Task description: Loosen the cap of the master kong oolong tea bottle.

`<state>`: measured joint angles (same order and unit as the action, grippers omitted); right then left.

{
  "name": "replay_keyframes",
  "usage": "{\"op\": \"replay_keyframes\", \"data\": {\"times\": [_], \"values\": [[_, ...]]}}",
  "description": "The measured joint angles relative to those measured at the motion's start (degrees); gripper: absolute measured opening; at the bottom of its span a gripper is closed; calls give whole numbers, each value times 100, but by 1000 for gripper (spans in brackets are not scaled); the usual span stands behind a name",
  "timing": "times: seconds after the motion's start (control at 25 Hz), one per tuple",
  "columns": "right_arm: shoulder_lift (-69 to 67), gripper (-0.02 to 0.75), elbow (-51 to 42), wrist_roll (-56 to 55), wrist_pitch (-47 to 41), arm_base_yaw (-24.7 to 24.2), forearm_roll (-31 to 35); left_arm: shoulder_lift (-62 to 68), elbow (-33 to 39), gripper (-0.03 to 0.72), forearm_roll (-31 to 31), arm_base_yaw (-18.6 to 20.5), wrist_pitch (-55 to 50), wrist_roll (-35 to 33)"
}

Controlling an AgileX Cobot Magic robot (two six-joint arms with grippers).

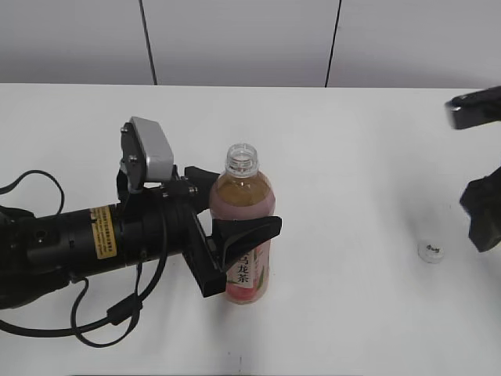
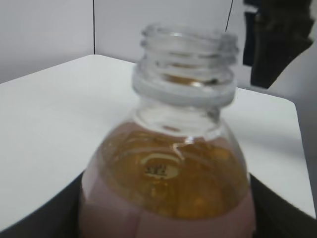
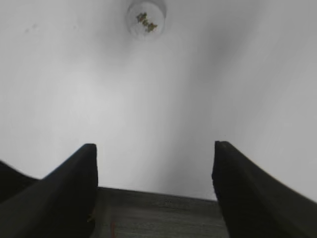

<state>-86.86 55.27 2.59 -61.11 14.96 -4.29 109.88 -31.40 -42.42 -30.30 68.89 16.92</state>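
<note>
Closest to me, the left gripper [image 1: 235,251] has its black jaws clamped around the bottle [image 1: 243,227], one finger behind the shoulder and one across the front over the pink label. That arm lies nearly flat along the table [image 1: 352,157], coming in from the left, so the bottle's long axis stands upright and crosswise to the jaws. The neck is bare: clear threads show at the top, and no cap sits on it. From the wrist camera the bare neck takes up the upper middle of the view, amber tea below it.

Moving right, there is a wide stretch of white tabletop, then the cap [image 1: 430,251], lying on the table well apart from the bottle, its marked top face up. The right gripper [image 3: 156,193] is just beyond it at the frame's edge, jaws spread wide with nothing between them; in its own view the cap [image 3: 145,19] lies ahead of the fingertips, past them and slightly left of centre.

So the right arm is by far the nearer to the cap, and the loosening looks already done, indeed taken all the way off.
</note>
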Motion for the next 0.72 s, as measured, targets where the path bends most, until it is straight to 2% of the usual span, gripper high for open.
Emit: {"op": "replay_keyframes", "data": {"times": [0.2, 0.48, 0.72], "values": [[2165, 544, -588, 0, -168, 0, 429, 0, 0, 460, 5, 0, -5, 0], [5415, 544, -1989, 341, -73, 0, 484, 0, 0, 460, 5, 0, -15, 0], [7500, 544, -2463, 453, 2, 0, 483, 0, 0, 499, 11, 0, -25, 0]]}}
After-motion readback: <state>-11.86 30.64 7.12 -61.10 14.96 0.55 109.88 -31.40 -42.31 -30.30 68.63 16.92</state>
